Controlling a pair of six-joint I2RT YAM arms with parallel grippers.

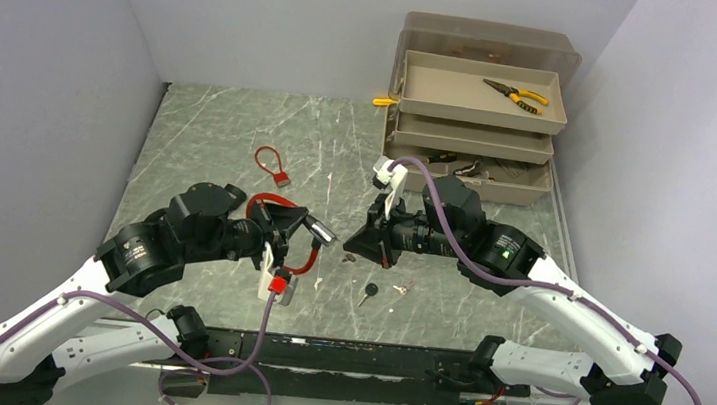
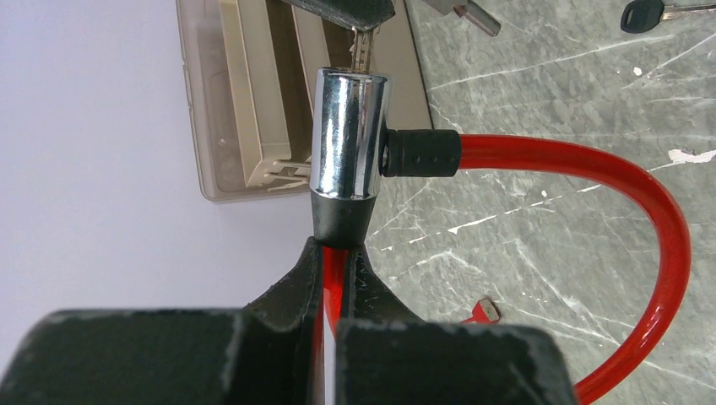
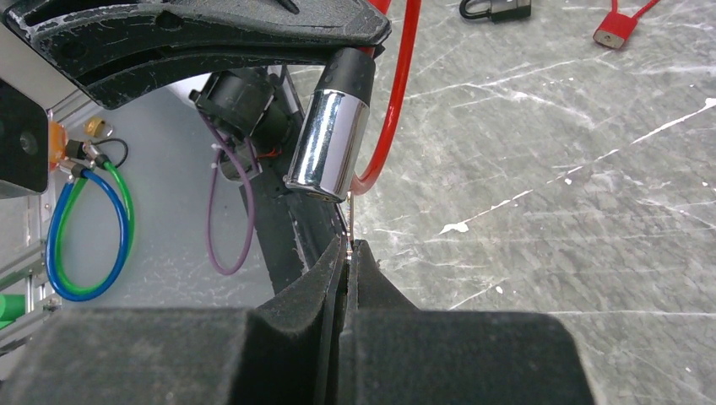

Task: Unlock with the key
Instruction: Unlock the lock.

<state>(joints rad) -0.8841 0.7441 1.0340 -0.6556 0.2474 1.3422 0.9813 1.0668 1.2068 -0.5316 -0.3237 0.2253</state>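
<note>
A red cable lock [image 2: 591, 164] with a chrome cylinder [image 2: 348, 135] hangs above the table. My left gripper [image 2: 338, 249] is shut on the red cable just below the cylinder's black collar. In the top view the cylinder [image 1: 321, 231] sits between the two arms. My right gripper [image 3: 349, 245] is shut on a thin metal key [image 3: 349, 218]. Its blade reaches the open end of the cylinder [image 3: 328, 143]. In the left wrist view the key blade [image 2: 363, 46] meets the cylinder's top. How deep the key sits cannot be told.
On the marble table lie a small red padlock [image 1: 273, 165], a black-headed key [image 1: 366, 292] and a small silver key [image 1: 403, 289]. A black padlock [image 3: 498, 8] lies near my left arm. A stepped tan toolbox [image 1: 475, 104] with pliers [image 1: 515, 95] stands back right.
</note>
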